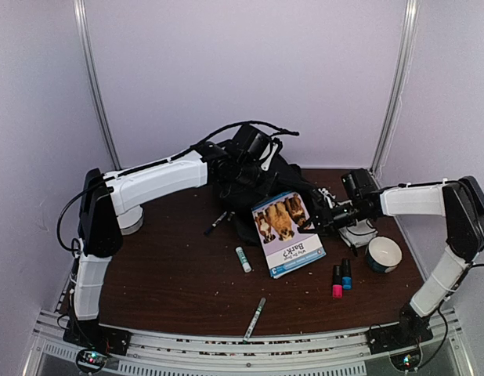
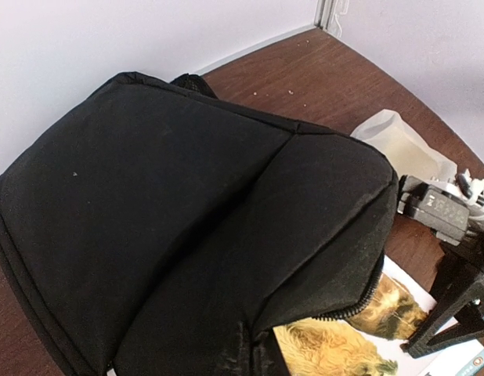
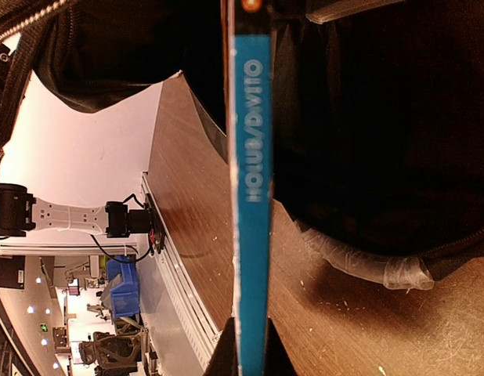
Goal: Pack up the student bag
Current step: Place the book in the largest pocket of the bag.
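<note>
Top external view: right gripper (image 1: 318,213) clamps blue-spined dog-cover book (image 1: 285,231) partly inside large black fabric backpack (image 1: 287,178); left gripper (image 1: 243,174) state cannot be told.

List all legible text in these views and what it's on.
"Bark?": book cover, upside down in the top view.
"HOLUB/DiVITO": spine, sideways in the right wrist view.
Smaller print on the cover: too small to read.
Nothing else legible.

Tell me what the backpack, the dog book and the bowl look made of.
Backpack: matte black fabric, soft, creased, zippered. Dog book: printed paper cover with slight sheen, probably a thin paperback. Bowl: smooth, white inside, teal outside, likely ceramic or plastic.
</note>
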`<move>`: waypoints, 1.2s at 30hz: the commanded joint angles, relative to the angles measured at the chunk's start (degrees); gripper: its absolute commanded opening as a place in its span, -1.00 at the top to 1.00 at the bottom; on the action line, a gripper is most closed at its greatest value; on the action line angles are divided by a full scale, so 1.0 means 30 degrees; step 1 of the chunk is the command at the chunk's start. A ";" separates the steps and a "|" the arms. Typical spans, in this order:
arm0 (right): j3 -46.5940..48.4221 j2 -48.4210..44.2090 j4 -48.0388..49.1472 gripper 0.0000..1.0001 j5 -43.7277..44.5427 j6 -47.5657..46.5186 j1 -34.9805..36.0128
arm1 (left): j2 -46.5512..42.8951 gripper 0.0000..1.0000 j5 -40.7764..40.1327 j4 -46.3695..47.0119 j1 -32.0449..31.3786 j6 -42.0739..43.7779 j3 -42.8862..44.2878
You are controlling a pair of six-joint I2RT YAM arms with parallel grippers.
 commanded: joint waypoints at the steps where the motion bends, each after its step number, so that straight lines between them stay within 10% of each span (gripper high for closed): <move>1: 0.0494 0.0408 0.1227 1.00 0.0508 0.0608 0.0140 | -0.1160 1.00 0.0443 0.1236 0.0016 0.1224 0.0496; 17: -0.4045 -0.2112 0.5721 1.00 0.0590 0.6234 0.1074 | -0.1141 1.00 -0.0814 0.1310 0.0019 0.0630 0.0183; 36: 0.0868 0.5469 1.3522 1.00 0.0281 1.0668 0.0906 | -0.2518 1.00 -0.0194 0.1190 -0.0655 0.1423 -0.0622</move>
